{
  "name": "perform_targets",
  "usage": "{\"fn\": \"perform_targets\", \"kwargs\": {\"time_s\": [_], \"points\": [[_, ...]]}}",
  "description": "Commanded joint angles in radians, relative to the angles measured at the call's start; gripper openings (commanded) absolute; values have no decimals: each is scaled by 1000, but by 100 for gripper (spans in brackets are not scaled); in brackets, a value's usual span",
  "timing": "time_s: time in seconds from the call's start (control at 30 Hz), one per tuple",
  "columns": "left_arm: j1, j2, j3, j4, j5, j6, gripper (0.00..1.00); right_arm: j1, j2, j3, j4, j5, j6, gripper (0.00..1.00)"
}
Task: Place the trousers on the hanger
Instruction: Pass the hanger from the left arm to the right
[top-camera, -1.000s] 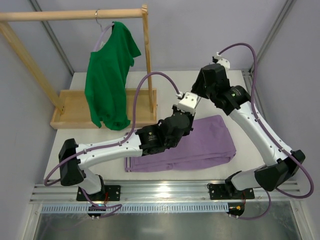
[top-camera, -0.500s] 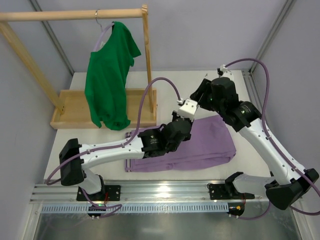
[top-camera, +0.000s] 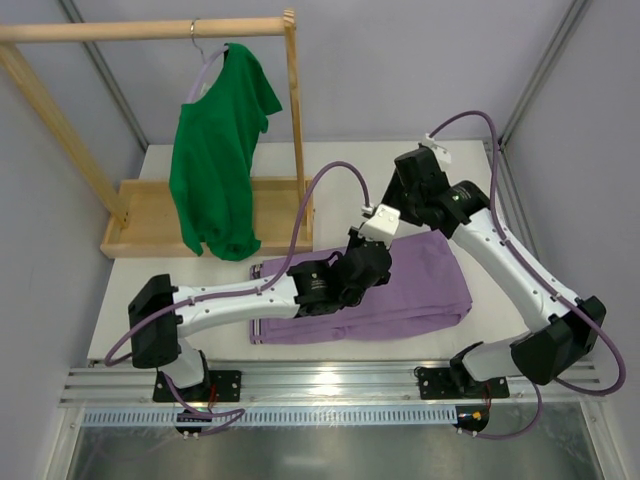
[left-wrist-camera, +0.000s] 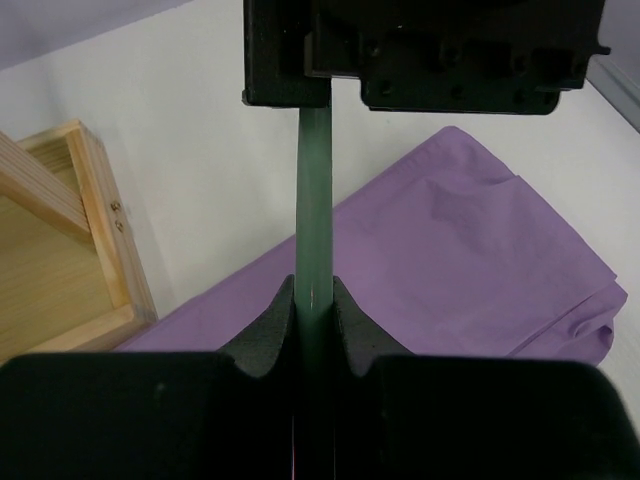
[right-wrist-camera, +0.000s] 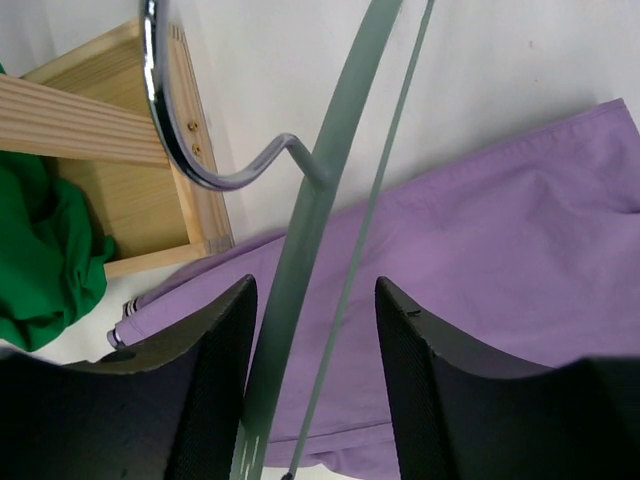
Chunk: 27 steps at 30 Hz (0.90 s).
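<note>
The lilac trousers (top-camera: 425, 290) lie folded flat on the table, also seen in the right wrist view (right-wrist-camera: 480, 230). My left gripper (left-wrist-camera: 313, 300) is shut on a pale green bar of the hanger (left-wrist-camera: 313, 200), holding it above the trousers (left-wrist-camera: 470, 250). My right gripper (right-wrist-camera: 315, 300) is open, with the hanger's wide bar (right-wrist-camera: 320, 200) and thin bar between its fingers (right-wrist-camera: 200, 380), touching neither pad. The hanger's chrome hook (right-wrist-camera: 170, 130) curls up to the left. In the top view both grippers (top-camera: 392, 215) (top-camera: 408, 205) meet over the trousers' far edge, and the hanger is hidden there.
A wooden rack (top-camera: 140, 28) with a base tray (top-camera: 140, 225) stands at the back left, and a green top (top-camera: 215, 170) hangs from it. The tray's corner (right-wrist-camera: 130, 200) lies close to the trousers' waistband end.
My right arm moved slightly lower and its gripper stayed at the hanger's bars. The left arm drifted slightly nearer and lower, still gripping the hanger.
</note>
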Motion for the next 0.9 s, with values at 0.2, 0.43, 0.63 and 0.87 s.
{"fn": "perform_targets", "kwargs": {"time_s": [0.2,0.43,0.63,0.87], "points": [[-20,8,34,59,-76,16,0,9,54,82,-22,33,55,24],[-20,3,30,0,-37,-39,21,12,-13,6,49,30,-18,4],[-20,-51,4,-49,44,-93,52,14,-171,-217,219,14,-118,4],[-16,-172,-53,-146,226,-176,57,12,-309,-421,296,-27,-175,4]]}}
